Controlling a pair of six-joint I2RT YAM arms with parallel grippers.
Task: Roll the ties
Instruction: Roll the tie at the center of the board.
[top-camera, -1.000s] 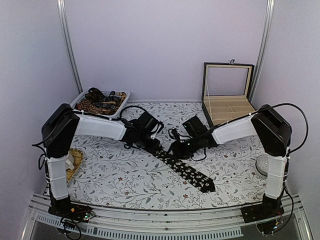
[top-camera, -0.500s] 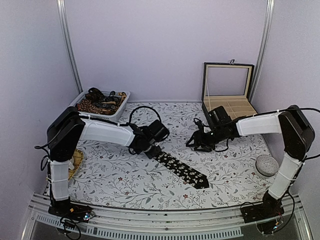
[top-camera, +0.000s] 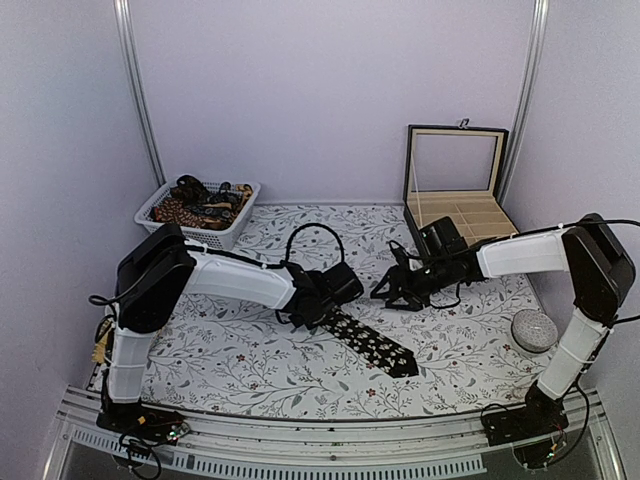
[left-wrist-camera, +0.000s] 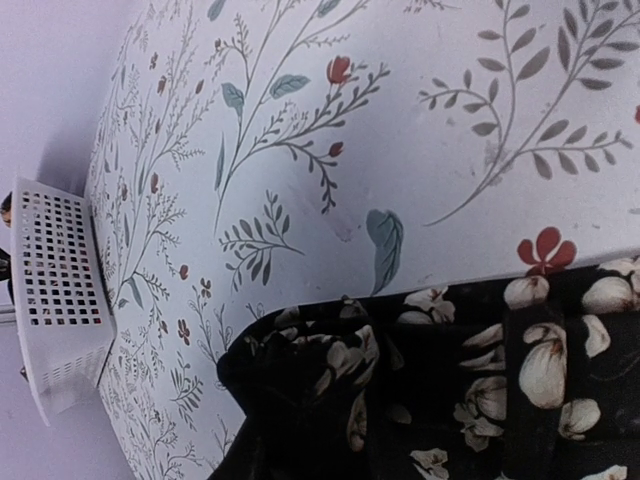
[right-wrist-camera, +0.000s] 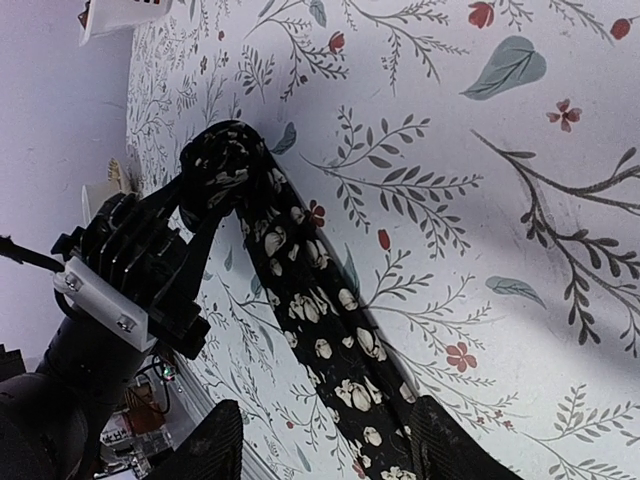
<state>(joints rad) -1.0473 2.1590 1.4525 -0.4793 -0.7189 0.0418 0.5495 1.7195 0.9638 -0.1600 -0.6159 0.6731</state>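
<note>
The black tie (top-camera: 375, 345) with pale flowers lies slantwise on the table (top-camera: 250, 370), its wide end nearest the front edge, a little right of centre. A round grey disc (top-camera: 533, 328) sits by the right edge. The tie's narrow end, farther back and to the left, is coiled into 1 small roll (right-wrist-camera: 225, 165), and the left gripper (top-camera: 318, 310) is clamped on it. Just beyond, the right gripper (top-camera: 390, 293) hangs over bare table, its 2 fingers (right-wrist-camera: 215, 450) apart and holding nothing. In the far left corner a white basket (top-camera: 160, 212) holds other ties (top-camera: 195, 205). An open box (top-camera: 455, 205) stands in the far right corner.
</note>
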